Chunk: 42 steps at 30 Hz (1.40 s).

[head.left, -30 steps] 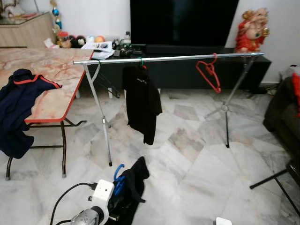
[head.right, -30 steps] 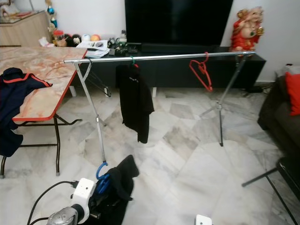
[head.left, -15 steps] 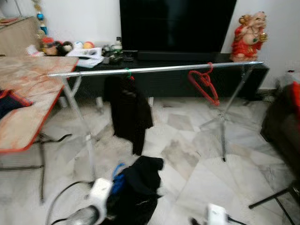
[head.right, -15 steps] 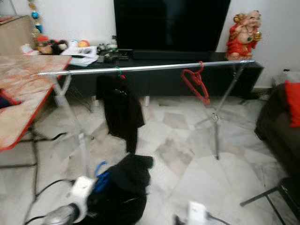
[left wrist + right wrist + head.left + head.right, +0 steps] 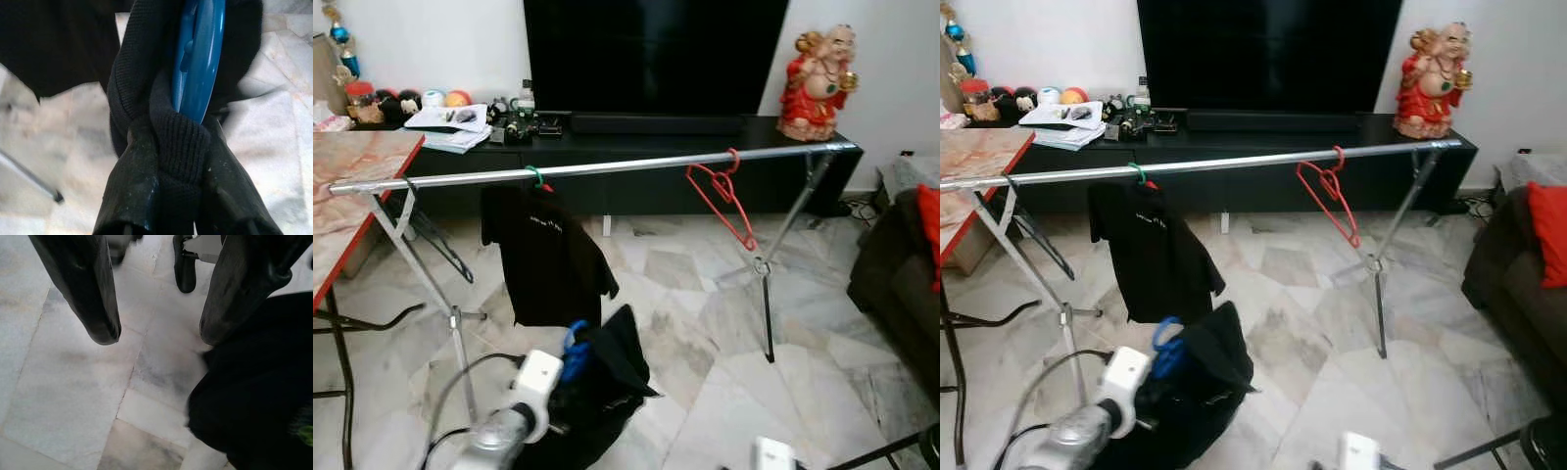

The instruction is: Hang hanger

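Observation:
My left gripper (image 5: pixel 178 147) is shut on a blue hanger (image 5: pixel 198 58) that carries a black knit garment (image 5: pixel 607 377), held low in front of me. Ahead runs a long silver rail (image 5: pixel 607 166) on tripod legs. A black shirt (image 5: pixel 543 259) hangs from it on a green hanger (image 5: pixel 536 176). A bare red hanger (image 5: pixel 720 201) hangs further right on the rail. My right gripper (image 5: pixel 159 323) is open above the marble floor, beside the dark garment (image 5: pixel 264 382).
A marble-topped table (image 5: pixel 352 186) with a red edge stands at the left. A black TV cabinet (image 5: pixel 636 147) with a TV and a red figurine (image 5: pixel 815 73) lies behind the rail. A dark sofa (image 5: pixel 906 284) is at the right. Marble floor (image 5: pixel 705 333) lies under the rail.
The camera has moved closer to the rail and turned right, so the table has slid off to the left. The blue hanger and its garment are held a little higher.

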### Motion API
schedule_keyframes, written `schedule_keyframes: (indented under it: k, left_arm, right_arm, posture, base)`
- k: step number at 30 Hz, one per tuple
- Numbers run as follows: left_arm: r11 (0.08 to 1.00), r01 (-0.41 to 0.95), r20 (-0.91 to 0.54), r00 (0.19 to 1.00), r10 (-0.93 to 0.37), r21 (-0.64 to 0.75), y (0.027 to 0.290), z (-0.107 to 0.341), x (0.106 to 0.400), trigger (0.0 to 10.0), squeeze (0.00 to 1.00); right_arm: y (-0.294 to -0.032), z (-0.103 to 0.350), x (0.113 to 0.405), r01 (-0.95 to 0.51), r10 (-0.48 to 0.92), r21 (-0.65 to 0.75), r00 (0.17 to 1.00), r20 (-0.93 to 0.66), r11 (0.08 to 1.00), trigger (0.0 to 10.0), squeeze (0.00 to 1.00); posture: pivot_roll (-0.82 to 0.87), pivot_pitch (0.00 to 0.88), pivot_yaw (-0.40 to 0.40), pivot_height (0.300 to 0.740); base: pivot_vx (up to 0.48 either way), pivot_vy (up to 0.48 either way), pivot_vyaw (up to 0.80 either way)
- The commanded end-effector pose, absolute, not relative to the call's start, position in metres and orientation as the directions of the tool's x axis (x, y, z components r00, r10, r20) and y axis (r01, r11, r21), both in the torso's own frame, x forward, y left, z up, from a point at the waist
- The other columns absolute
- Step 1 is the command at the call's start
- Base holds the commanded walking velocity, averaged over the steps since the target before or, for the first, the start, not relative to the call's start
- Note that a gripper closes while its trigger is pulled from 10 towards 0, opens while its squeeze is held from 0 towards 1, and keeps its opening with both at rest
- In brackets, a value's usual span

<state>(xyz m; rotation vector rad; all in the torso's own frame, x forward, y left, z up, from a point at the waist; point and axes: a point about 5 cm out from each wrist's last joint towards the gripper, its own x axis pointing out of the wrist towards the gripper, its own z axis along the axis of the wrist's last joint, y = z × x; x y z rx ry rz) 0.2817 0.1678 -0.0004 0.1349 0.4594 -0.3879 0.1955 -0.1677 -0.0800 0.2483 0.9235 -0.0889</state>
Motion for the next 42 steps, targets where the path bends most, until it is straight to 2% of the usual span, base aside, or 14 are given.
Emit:
schedule_keyframes:
  k: [1, 7, 11, 19, 23, 24, 26, 35, 42]
  left_arm:
    - [0.901, 0.433, -0.425, 0.821, -0.382, 0.027, 0.154, 0.006, 0.288, 10.0, 0.00]
    - [0.874, 0.486, -0.433, 0.788, -0.438, 0.000, 0.147, 0.005, 0.285, 10.0, 0.00]
    - [0.808, 0.588, -0.444, 0.729, -0.522, 0.015, 0.143, 0.007, 0.282, 10.0, 0.00]
    - [0.792, 0.609, -0.435, 0.725, -0.535, 0.040, 0.144, 0.012, 0.284, 10.0, 0.00]
    - [0.763, 0.644, -0.442, 0.702, -0.558, 0.058, 0.142, 0.016, 0.287, 10.0, 0.00]
    - [0.728, 0.681, -0.466, 0.671, -0.577, 0.078, 0.141, 0.016, 0.287, 10.0, 0.00]
    - [0.714, 0.695, -0.477, 0.658, -0.582, 0.087, 0.140, 0.016, 0.288, 10.0, 0.00]
    - [0.725, 0.683, -0.429, 0.684, -0.590, 0.090, 0.142, 0.031, 0.299, 10.0, 0.00]
    - [0.749, 0.648, -0.299, 0.748, -0.592, 0.138, 0.134, 0.072, 0.326, 10.0, 0.00]
  right_arm:
    - [-0.180, -0.081, 0.191, 0.202, -0.003, 0.144, 0.591, -0.807, 0.969, 10.0, 0.00]
    - [-0.180, -0.081, 0.191, 0.199, -0.003, 0.141, 0.589, -0.808, 0.970, 10.0, 0.00]
    - [-0.180, -0.082, 0.189, 0.198, -0.003, 0.138, 0.582, -0.813, 0.971, 10.0, 0.00]
    - [-0.179, -0.083, 0.187, 0.194, 0.000, 0.136, 0.575, -0.818, 0.971, 10.0, 0.00]
    - [-0.179, -0.084, 0.186, 0.181, 0.005, 0.131, 0.570, -0.822, 0.975, 10.0, 0.00]
    - [-0.181, -0.085, 0.185, 0.184, 0.002, 0.129, 0.567, -0.824, 0.974, 10.0, 0.00]
    - [-0.184, -0.085, 0.183, 0.187, -0.001, 0.126, 0.565, -0.825, 0.974, 10.0, 0.00]
    - [-0.194, -0.085, 0.181, 0.194, -0.013, 0.115, 0.558, -0.830, 0.974, 10.0, 0.00]
    - [-0.192, -0.083, 0.185, 0.179, -0.008, 0.112, 0.562, -0.827, 0.977, 10.0, 0.00]
  posture:
    - [0.13, 0.000, -0.003, 0.740]
    - [0.13, 0.000, -0.004, 0.740]
    - [0.13, 0.000, -0.004, 0.740]
    - [0.13, 0.000, -0.003, 0.740]
    - [0.13, 0.000, -0.002, 0.740]
    - [0.13, 0.000, -0.003, 0.740]
    - [0.13, 0.000, -0.003, 0.740]
    - [0.13, 0.000, -0.007, 0.740]
    - [0.13, 0.000, -0.019, 0.740]
  base:
    - [0.480, 0.000, 0.00]
    - [0.480, 0.000, 0.00]
    - [0.480, 0.000, 0.00]
    - [0.480, 0.000, 0.00]
    - [0.480, 0.000, 0.00]
    - [0.000, 0.000, 0.00]
    - [0.000, 0.000, 0.00]
    - [0.000, 0.000, 0.00]
    - [0.000, 0.000, 0.00]
